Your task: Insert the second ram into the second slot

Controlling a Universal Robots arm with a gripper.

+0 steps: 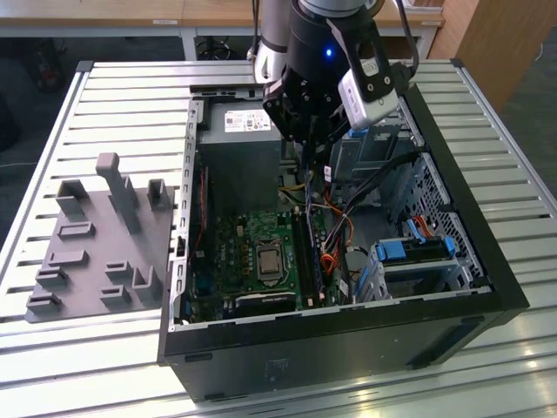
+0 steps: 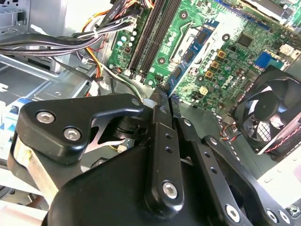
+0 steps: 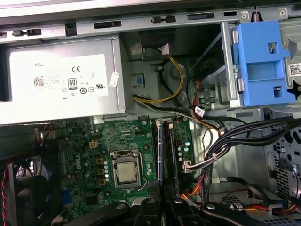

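Note:
My gripper [image 1: 306, 144] hangs inside the open computer case [image 1: 348, 335], above the green motherboard [image 1: 235, 252]. Its black fingers [image 2: 157, 136] are shut on the second ram [image 3: 160, 148], a thin blue stick seen edge-on. The ram [image 2: 190, 59] points down toward the long black memory slots [image 3: 175, 153], which lie beside the processor socket [image 3: 126, 172]. It sits in line with the slots [image 2: 146, 37] in both wrist views. I cannot tell whether its lower edge touches a slot. In the first wrist view, my gripper [image 3: 162, 203] holds the stick's near end.
A grey power supply [image 3: 61, 80] fills the case's far end. Black and coloured cable bundles [image 3: 225, 141] run close to the slots. Blue drive-bay latches [image 3: 261, 66] and a metal drive cage [image 1: 409, 261] stand at the exterior view's right. A fan [image 2: 270, 113] sits beside the board. A grey fixture [image 1: 104, 235] lies outside the case.

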